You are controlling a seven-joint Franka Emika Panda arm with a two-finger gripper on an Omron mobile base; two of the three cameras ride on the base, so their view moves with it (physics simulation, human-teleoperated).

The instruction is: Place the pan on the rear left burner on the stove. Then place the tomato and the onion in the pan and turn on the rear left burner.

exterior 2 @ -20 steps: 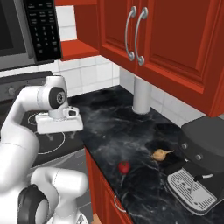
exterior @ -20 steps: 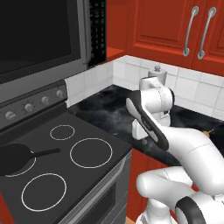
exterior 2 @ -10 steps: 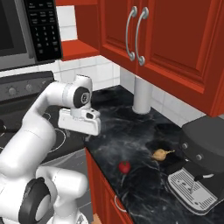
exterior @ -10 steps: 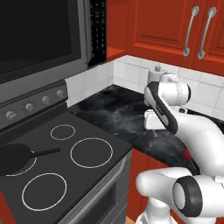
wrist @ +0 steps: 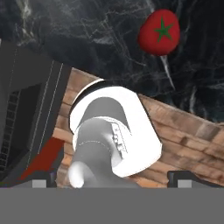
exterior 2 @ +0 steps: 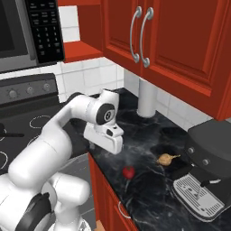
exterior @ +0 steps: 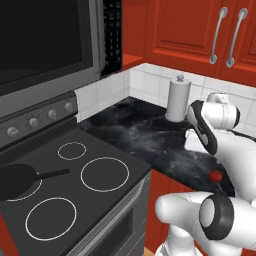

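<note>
The black pan [exterior: 16, 181] lies on the stove [exterior: 75, 192], over the rear left burner [exterior: 31, 193], its handle pointing right. The red tomato [exterior 2: 129, 172] [exterior: 216, 176] [wrist: 159, 37] rests near the counter's front edge. Farther right lies the tan onion [exterior 2: 166, 158]. My gripper [exterior 2: 113, 148] [wrist: 114, 178] hangs open and empty above the counter's front edge, a little left of and above the tomato. In the hand view the fingertips [wrist: 187, 177] stand far apart, with the tomato at the top right.
A paper towel roll [exterior: 176, 102] [exterior 2: 146, 97] stands against the back wall. A coffee machine [exterior 2: 208, 168] occupies the right end of the counter. The microwave [exterior: 45, 45] hangs over the stove, with red cabinets [exterior 2: 171, 40] above the counter.
The arm has swung right, from beside the stove out over the counter toward the tomato. The gripper stayed open and the pan has not moved.
</note>
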